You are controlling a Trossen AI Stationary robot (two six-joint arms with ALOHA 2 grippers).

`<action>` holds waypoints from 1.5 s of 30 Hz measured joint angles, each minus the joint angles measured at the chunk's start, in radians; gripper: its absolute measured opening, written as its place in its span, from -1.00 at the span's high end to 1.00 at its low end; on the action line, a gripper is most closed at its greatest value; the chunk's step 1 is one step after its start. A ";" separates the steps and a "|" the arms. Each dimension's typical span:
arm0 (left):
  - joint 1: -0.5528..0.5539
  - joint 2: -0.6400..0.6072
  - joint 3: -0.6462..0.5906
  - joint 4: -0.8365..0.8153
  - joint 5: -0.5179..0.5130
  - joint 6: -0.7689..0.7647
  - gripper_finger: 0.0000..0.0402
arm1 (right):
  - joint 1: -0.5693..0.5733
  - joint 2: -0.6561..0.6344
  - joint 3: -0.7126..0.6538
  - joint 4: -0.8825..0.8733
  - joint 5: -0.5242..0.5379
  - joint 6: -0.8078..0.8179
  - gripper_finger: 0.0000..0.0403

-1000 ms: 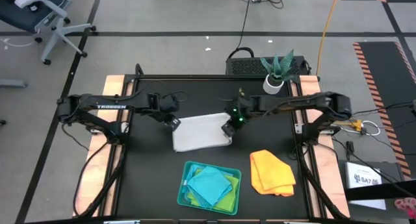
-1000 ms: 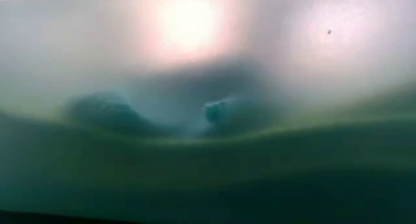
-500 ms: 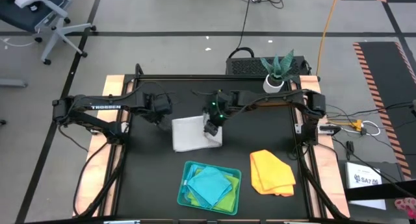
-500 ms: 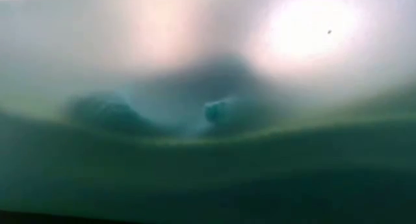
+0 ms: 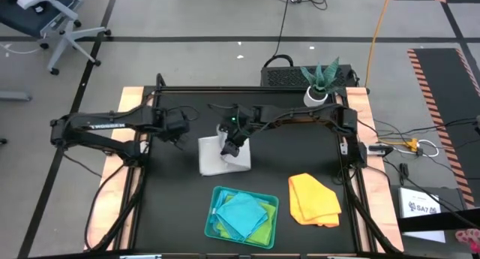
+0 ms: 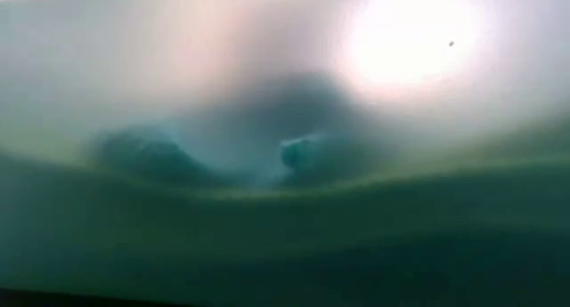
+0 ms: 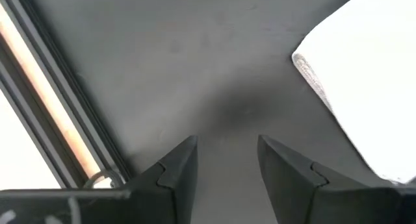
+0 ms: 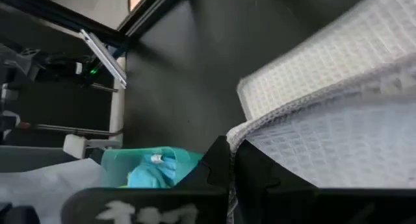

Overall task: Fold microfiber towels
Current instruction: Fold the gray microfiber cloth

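The pale grey-white towel (image 5: 217, 160) lies on the black table left of centre, its right part raised and doubled over toward the left. My right gripper (image 5: 227, 147) hangs over it, shut on its edge. Left of the towel and off it, my left gripper (image 5: 182, 135) stands open over bare table with nothing between its fingers (image 7: 227, 159). A yellow-orange towel (image 5: 313, 200) lies flat at the near right. A turquoise towel (image 5: 244, 212) on a lime green one (image 5: 259, 233) rests in the teal tray (image 5: 216, 193). My right gripper (image 8: 231, 164) pinches the grey-white towel's hemmed edge (image 8: 246, 136) between its two shut fingers, coming slanting down from the table's right. One layer or several, I cannot tell. The held part is lifted above the rest of the towel (image 8: 305, 62), which lies flat on the table.
A potted plant (image 5: 319, 82) stands at the far right corner. The table's wooden side strips and black frame (image 7: 45, 100) run close by the left gripper. The low view is blurred over by something close to the lens and shows nothing usable.
My right gripper has gone toward the table's left edge with the towel's right edge, rolling as it went. The towel's right part has folded over onto its left part, which has stayed in place. My left gripper has drawn back toward the left edge, off the towel.
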State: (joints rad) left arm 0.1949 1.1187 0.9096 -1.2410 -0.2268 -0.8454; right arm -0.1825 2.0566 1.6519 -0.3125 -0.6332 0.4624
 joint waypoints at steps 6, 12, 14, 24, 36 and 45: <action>-0.032 -0.058 0.000 -0.016 -0.004 -0.049 0.20 | 0.003 0.082 0.107 -0.002 -0.027 -0.030 1.00; -0.052 -0.060 0.000 -0.015 -0.011 -0.059 0.20 | 0.008 0.152 0.195 0.011 -0.027 -0.060 1.00; -0.053 -0.059 0.000 -0.014 -0.011 -0.060 0.20 | 0.008 0.175 0.213 0.014 -0.027 -0.067 1.00; -0.053 -0.059 0.000 -0.013 -0.019 -0.058 0.20 | 0.037 0.233 0.214 0.086 -0.053 -0.079 1.00; -0.053 -0.059 0.000 -0.011 -0.026 -0.073 0.20 | 0.071 0.233 0.146 0.183 -0.025 -0.147 0.87; -0.053 -0.059 0.000 -0.010 -0.026 -0.084 0.20 | 0.088 0.233 0.145 0.245 0.081 -0.164 0.35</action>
State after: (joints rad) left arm 0.1421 1.0599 0.9092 -1.2509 -0.2529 -0.9293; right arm -0.0944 2.2898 1.7973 -0.0680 -0.5521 0.2989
